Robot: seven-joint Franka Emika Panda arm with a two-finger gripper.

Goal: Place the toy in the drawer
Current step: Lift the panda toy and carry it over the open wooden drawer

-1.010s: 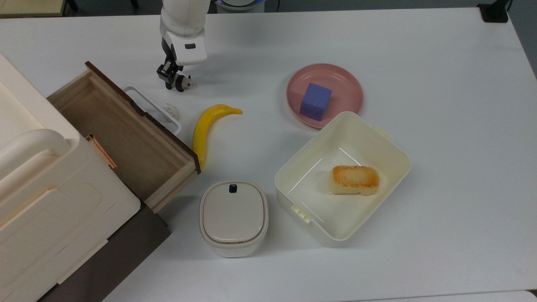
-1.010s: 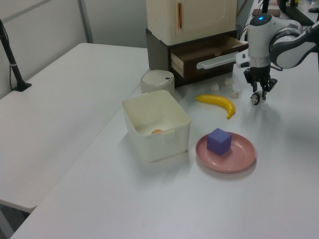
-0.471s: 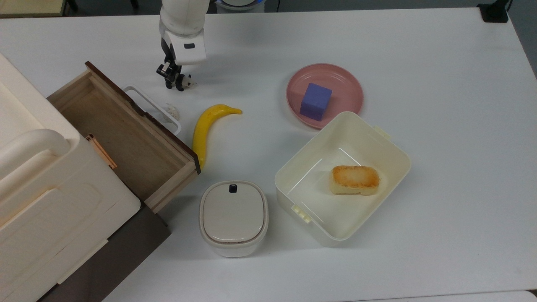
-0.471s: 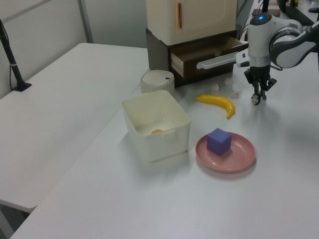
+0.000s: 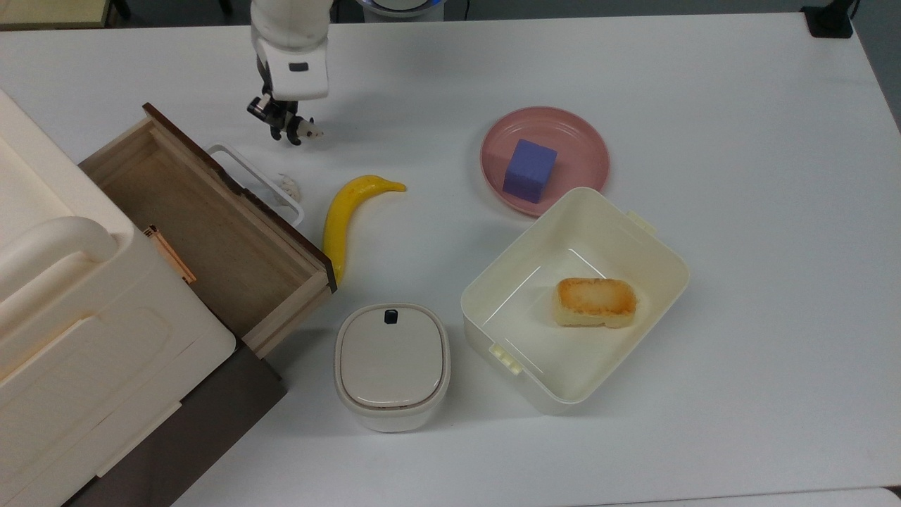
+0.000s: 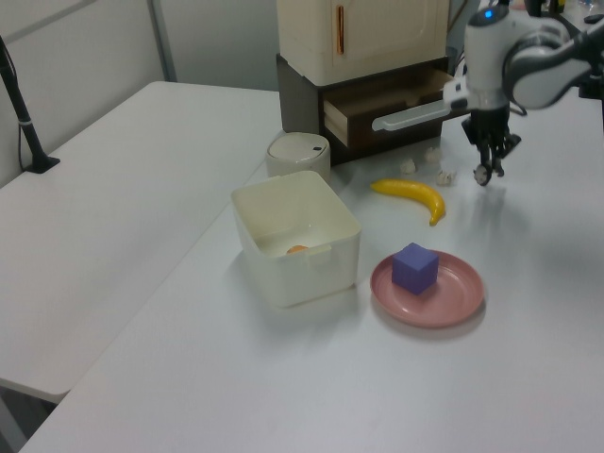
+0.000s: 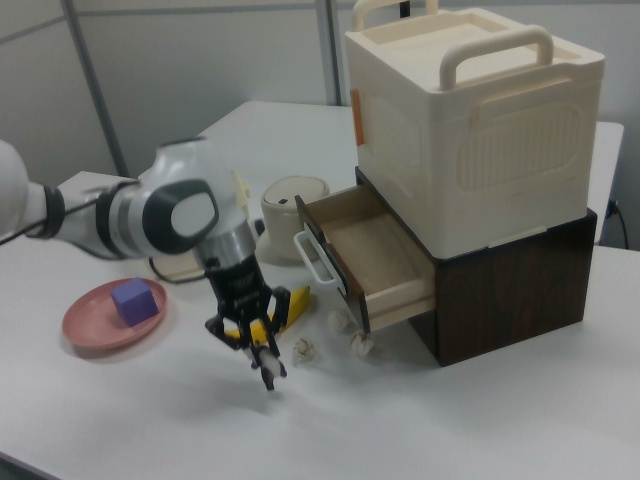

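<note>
Grab is done: the gripper [image 5: 287, 131] is clamped on the toy [image 5: 304, 129], carrying it off the table [image 5: 739, 141] in the top view's upper left, and the open drawer [image 5: 204, 232] below it waits empty, so the drop remains

Arm [image 7: 160, 215]: glossy white rounded shells, dark grey joint rings, metallic grey wrist; blue light on top; small black tool [image 7: 262, 352], black fingers
</note>
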